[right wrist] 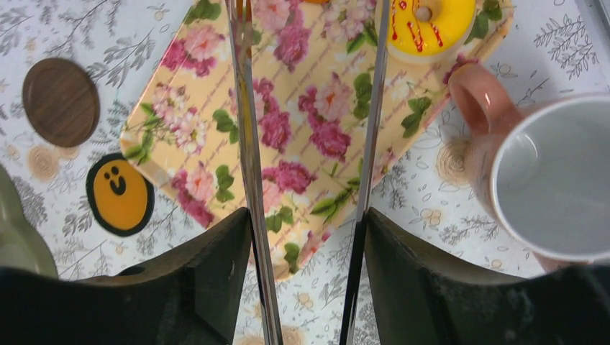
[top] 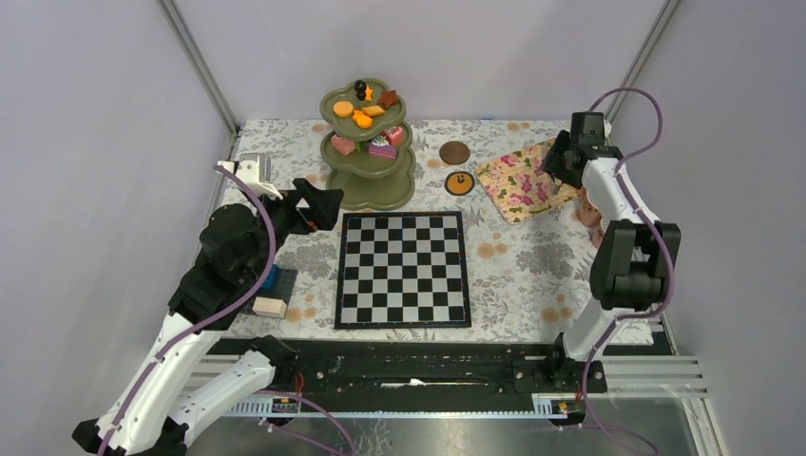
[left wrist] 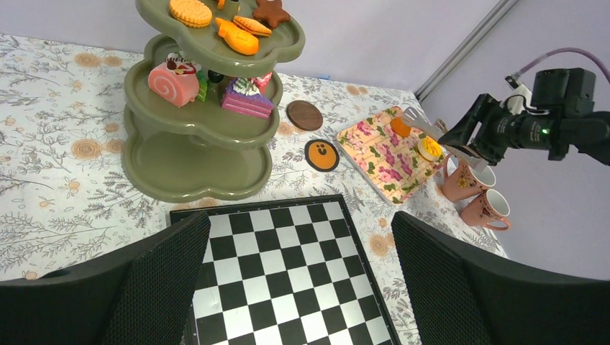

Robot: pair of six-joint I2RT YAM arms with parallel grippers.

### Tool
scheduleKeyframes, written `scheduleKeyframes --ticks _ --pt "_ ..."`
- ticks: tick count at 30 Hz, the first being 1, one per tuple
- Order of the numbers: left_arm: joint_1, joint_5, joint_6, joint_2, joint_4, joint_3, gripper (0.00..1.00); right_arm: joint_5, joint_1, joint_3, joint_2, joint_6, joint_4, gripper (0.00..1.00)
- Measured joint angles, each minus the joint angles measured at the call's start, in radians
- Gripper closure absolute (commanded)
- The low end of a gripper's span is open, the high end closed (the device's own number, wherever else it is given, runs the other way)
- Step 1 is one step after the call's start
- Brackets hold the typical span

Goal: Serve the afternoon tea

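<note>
Nearest us in the overhead view, a beige block (top: 270, 306) and a blue block (top: 271, 278) lie beside the left arm; neither wrist camera catches them. The chessboard (top: 403, 269) lies mid-table. The left gripper (left wrist: 300, 223) hangs near its far left corner, its fingers spread wide around nothing.

Just beyond stands the stand (left wrist: 194, 172). The left wrist camera gives us what the overhead view blurs. An orange biscuit (left wrist: 190, 11), an orange fish (left wrist: 237, 37) and a brown star (left wrist: 271, 11) sit on top. A pink swirl roll (left wrist: 173, 80) and a pink layered slice (left wrist: 247, 99) sit on the middle tier. That view cuts off the black knob (top: 360, 87).

To the right lie a brown disc (right wrist: 60, 102) and a smiley disc (right wrist: 120, 194), then the floral tray (right wrist: 216, 108) with a yellow iced doughnut (right wrist: 428, 21). The right gripper (right wrist: 308, 223) hovers over the tray, clamped on the tongs (right wrist: 243, 108). Their tips run out of its own frame, so we cannot tell whether they hold anything.

A pink cup (left wrist: 464, 180) and a second cup (left wrist: 489, 210) stand just beside the tray. Overhead, the right arm mostly hides them.
</note>
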Motion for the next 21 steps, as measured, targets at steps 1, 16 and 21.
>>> scheduleKeyframes --ticks 1,16,21 --pt "0.0 0.0 0.0 0.0 -0.001 0.0 0.01 0.001 -0.005 0.026 0.026 -0.004 -0.009 0.35" --pt "0.0 -0.001 0.0 -0.005 -0.02 0.0 0.01 -0.004 -0.018 0.201 0.233 -0.038 -0.078 0.45" --pt "0.0 -0.001 0.0 -0.005 -0.024 0.0 0.01 -0.013 -0.018 0.201 0.233 -0.045 -0.068 0.55"
